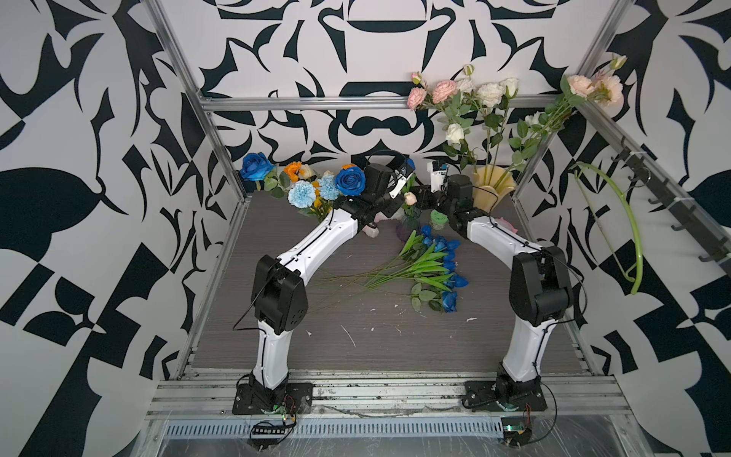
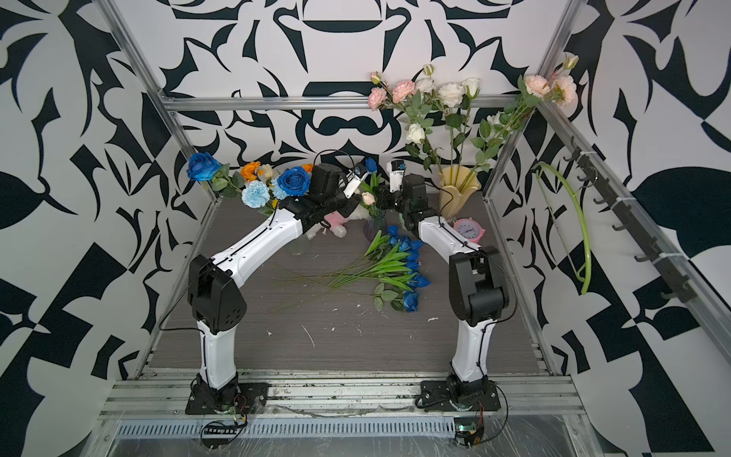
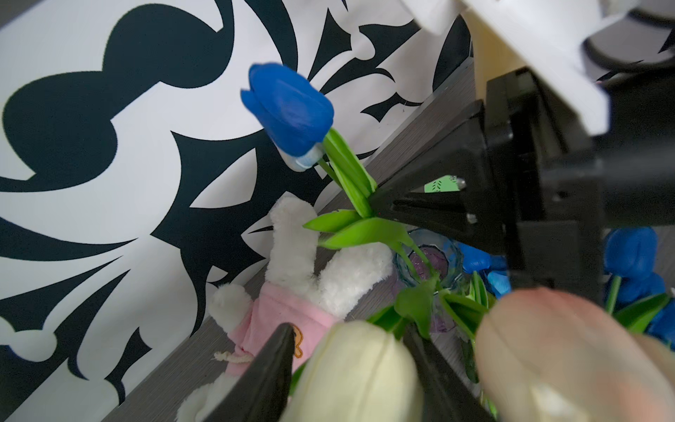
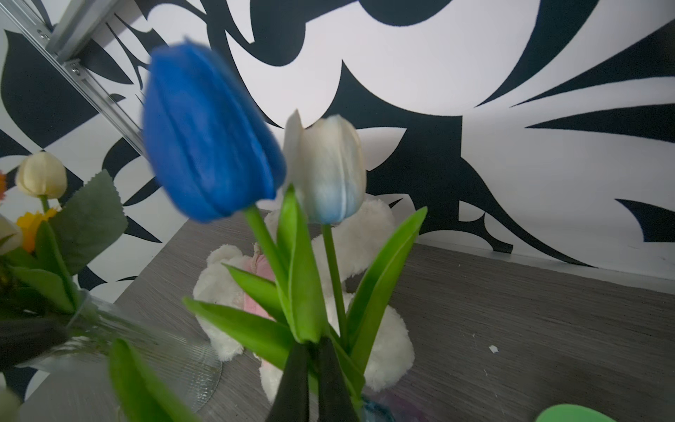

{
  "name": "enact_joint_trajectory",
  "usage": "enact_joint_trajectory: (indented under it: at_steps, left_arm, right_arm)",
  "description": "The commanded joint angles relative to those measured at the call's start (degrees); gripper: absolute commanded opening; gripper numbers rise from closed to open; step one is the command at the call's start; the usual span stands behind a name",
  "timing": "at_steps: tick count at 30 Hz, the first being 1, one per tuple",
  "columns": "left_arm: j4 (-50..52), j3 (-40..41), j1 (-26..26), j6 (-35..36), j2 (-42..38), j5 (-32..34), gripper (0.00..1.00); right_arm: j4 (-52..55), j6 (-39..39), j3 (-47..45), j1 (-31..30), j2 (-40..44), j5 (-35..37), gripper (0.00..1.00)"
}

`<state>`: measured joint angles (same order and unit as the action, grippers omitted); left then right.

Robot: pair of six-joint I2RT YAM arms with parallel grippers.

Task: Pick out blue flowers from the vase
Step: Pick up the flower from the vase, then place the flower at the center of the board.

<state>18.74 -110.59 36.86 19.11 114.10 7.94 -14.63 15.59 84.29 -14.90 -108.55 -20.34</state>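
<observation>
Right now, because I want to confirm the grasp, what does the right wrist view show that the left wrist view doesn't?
Only the right wrist view: a clear ribbed vase and an orange flower. Only the left wrist view: the left gripper, jaws apart either side of a cream tulip, and blue tulips lying on the table. Both: the right gripper shut on the stem of the blue tulip, and the plush rabbit.

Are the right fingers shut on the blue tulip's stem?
Yes, the right fingers pinch together on the blue tulip at its stem and leaves.
</observation>
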Motion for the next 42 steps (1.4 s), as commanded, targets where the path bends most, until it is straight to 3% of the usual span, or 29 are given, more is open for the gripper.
enact_joint_trajectory:
  at_steps: [1,12,27,42]
  left_arm:
    - [0.2,-0.6,0.0,0.2,0.2,0.3,0.52]
    - [-0.2,0.0,0.0,0.4,-0.3,0.6,0.52]
    - [-1.6,1.2,0.0,0.5,-0.8,0.3,0.52]
    - [-2.8,1.9,0.1,0.0,-1.9,-1.4,0.52]
  right_arm:
    - [-3.5,0.2,-1.0,0.8,5.5,-0.1,0.00]
    - [-10.7,4.4,-10.6,2.8,14.7,3.5,0.00]
    - [-24.1,20.1,-31.3,5.1,35.3,14.0,0.00]
    - [-22.5,37.0,-45.4,5.1,48.3,15.9,0.00]
